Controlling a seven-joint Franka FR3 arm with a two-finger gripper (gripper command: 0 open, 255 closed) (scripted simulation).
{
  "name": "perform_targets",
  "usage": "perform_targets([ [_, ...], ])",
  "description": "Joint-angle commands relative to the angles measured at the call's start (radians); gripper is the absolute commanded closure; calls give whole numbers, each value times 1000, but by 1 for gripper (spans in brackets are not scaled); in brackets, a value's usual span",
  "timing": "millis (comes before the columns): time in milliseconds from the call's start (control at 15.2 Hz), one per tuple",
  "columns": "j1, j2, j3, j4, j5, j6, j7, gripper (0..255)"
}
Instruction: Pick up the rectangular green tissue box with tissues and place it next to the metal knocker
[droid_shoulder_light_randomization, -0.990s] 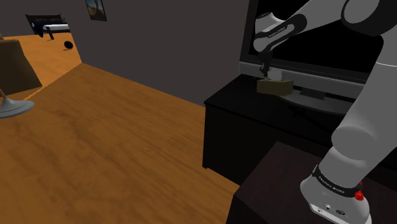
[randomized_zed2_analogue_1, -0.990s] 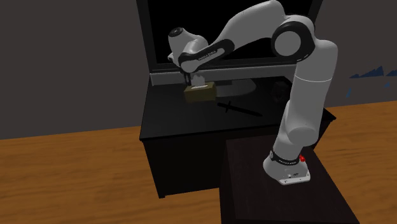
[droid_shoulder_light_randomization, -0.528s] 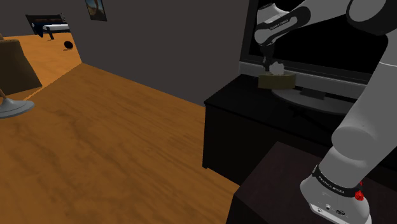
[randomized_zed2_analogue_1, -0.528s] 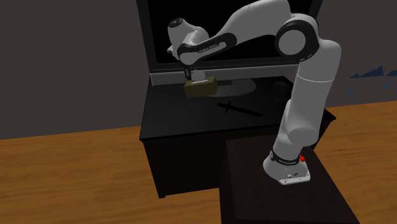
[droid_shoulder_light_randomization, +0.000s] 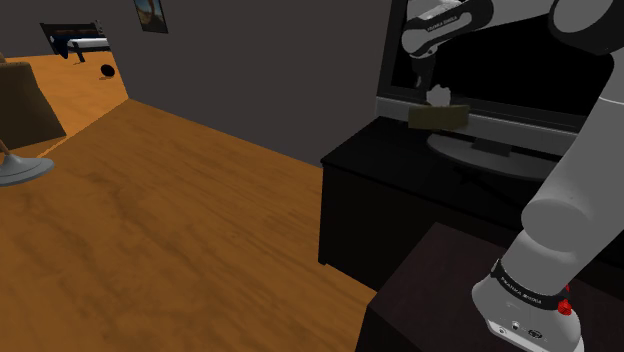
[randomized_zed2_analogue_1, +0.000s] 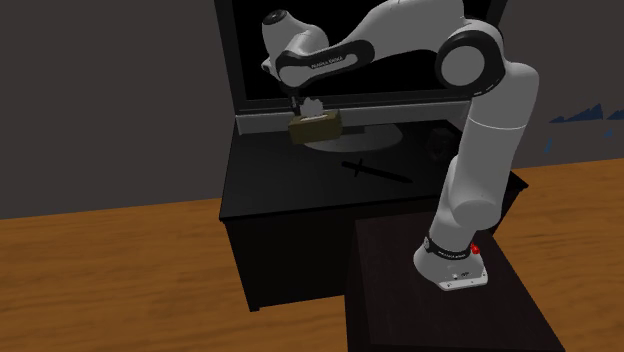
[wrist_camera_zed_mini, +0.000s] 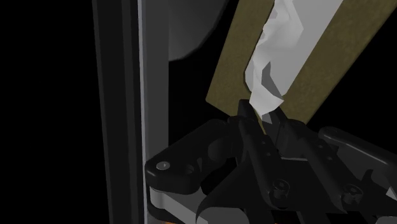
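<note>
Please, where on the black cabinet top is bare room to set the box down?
In the second exterior view, the cabinet top is bare between its left edge and the dark knocker, in front of the held tissue box. It is crowded at the back, around the TV stand.

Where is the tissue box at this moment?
In the shoulder view's upper right, the olive tissue box hangs from the gripper above the black cabinet, in front of the TV; the knocker lies lower right of it in the second exterior view.
</note>
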Motion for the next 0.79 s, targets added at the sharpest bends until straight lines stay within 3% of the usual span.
perform_targets([
  [0, 1, -4, 1, 20, 2, -24, -8, 255],
  [726, 5, -1, 4, 168, 18, -159, -60, 255],
])
